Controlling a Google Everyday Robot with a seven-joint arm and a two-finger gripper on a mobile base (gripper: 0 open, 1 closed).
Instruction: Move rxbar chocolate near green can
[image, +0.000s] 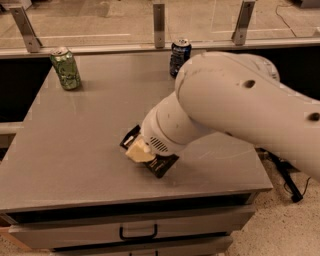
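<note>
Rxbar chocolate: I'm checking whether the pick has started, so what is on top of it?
The gripper is over the middle of the rxbar chocolate, with the wrist right above. Only the wrapper's two ends show just above the table; its middle is covered.
</note>
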